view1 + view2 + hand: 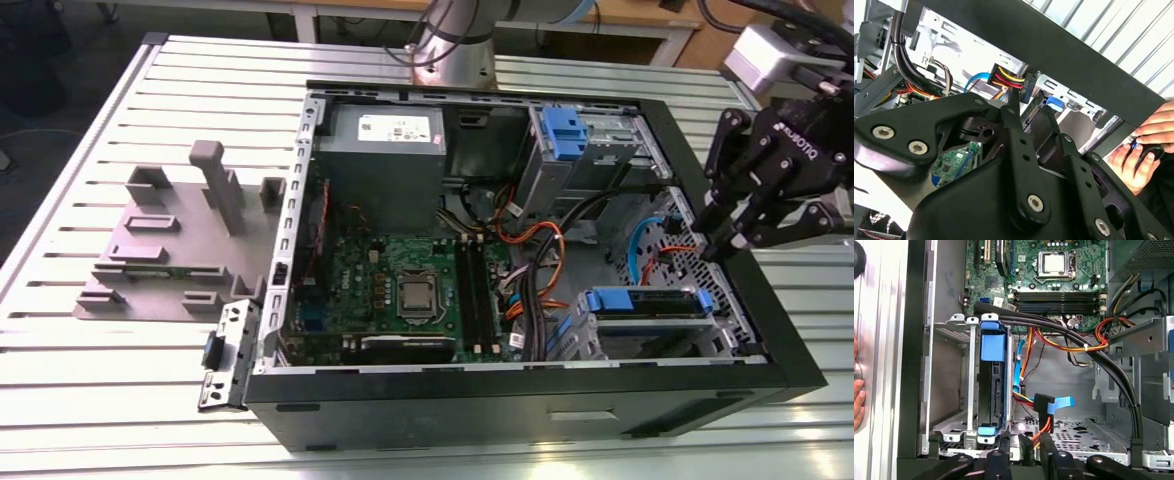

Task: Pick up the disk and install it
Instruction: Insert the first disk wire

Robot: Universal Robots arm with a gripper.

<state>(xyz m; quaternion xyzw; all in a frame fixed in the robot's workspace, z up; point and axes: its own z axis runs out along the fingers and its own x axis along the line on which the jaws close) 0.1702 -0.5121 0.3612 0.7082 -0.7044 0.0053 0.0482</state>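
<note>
The disk stands on edge inside the metal drive cage at the case's front corner, with its blue carrier bracket showing on top. My gripper hovers above the case's rim on the exterior view's right, a short way from the disk. Its black fingers are slightly apart with nothing between them, so the gripper is open and empty. In the second wrist view the gripper points down into the case beside the cage.
The open black computer case lies on a slatted metal table. A grey plastic holder with upright posts stands at the exterior view's left. Orange and black cables run beside the cage. A person's hand rests outside the case wall.
</note>
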